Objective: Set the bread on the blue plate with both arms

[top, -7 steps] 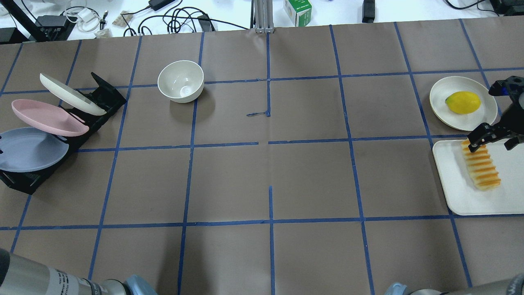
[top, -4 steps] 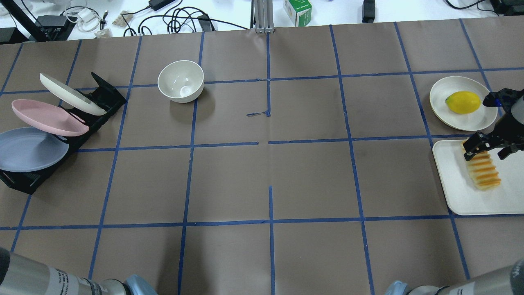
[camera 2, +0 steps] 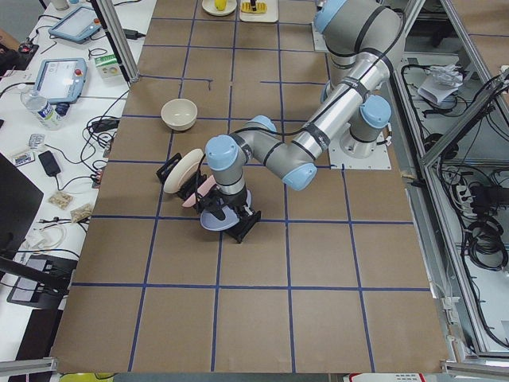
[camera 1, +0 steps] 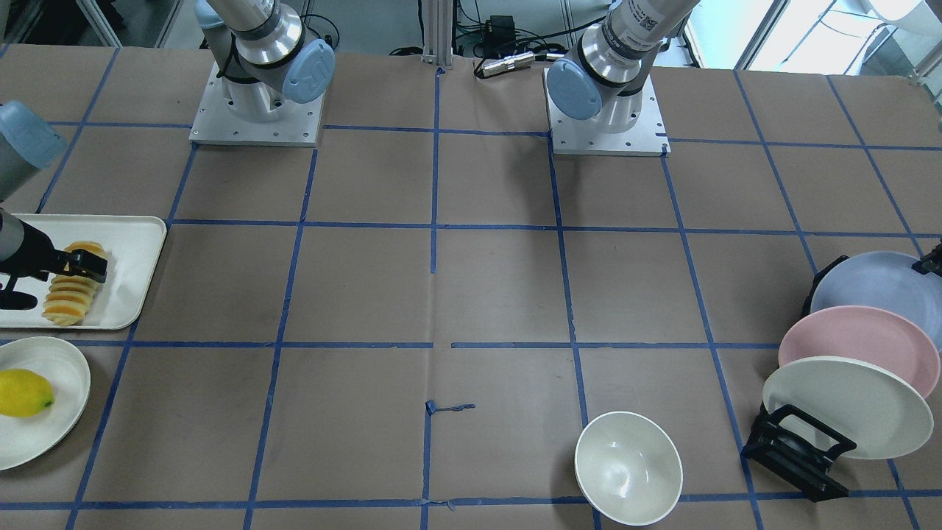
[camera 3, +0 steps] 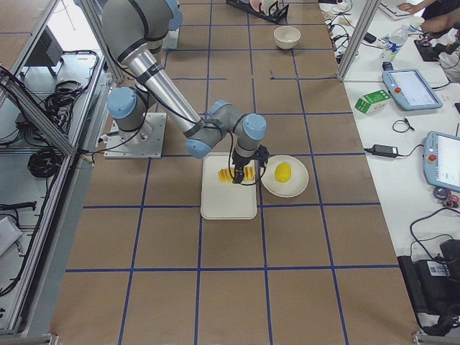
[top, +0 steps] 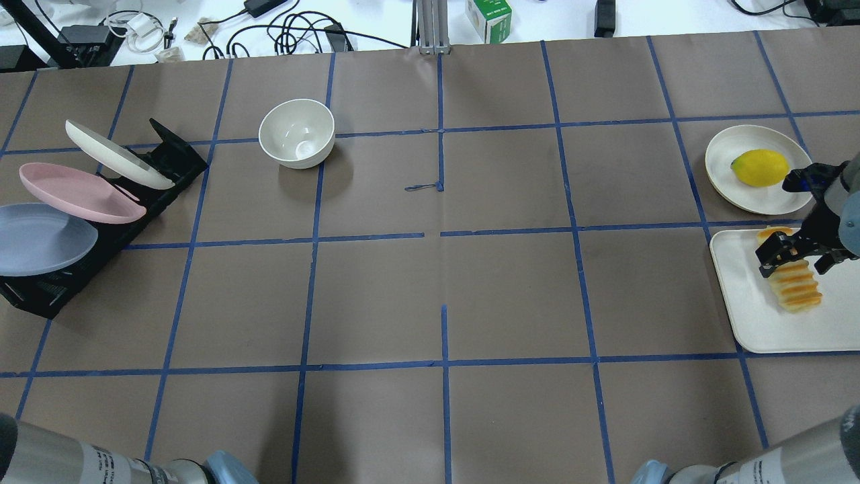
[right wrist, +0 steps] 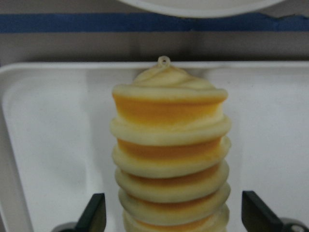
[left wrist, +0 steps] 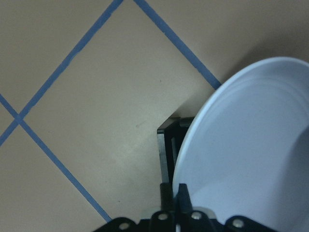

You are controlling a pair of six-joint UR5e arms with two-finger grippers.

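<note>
The bread, a row of orange-crusted slices, lies on a white tray at the right. My right gripper is open and straddles the loaf's far end; in the right wrist view the bread stands between the two fingertips. The blue plate leans in the nearest slot of a black rack at the left. My left gripper is shut on the blue plate's rim; it is outside the overhead view.
A pink plate and a cream plate stand in the same rack. A white bowl sits at the far middle left. A lemon lies on a cream plate just beyond the tray.
My right gripper has moved nearer along the loaf and lower over it. The blue plate has shifted slightly and tilted flatter in the rack.
</note>
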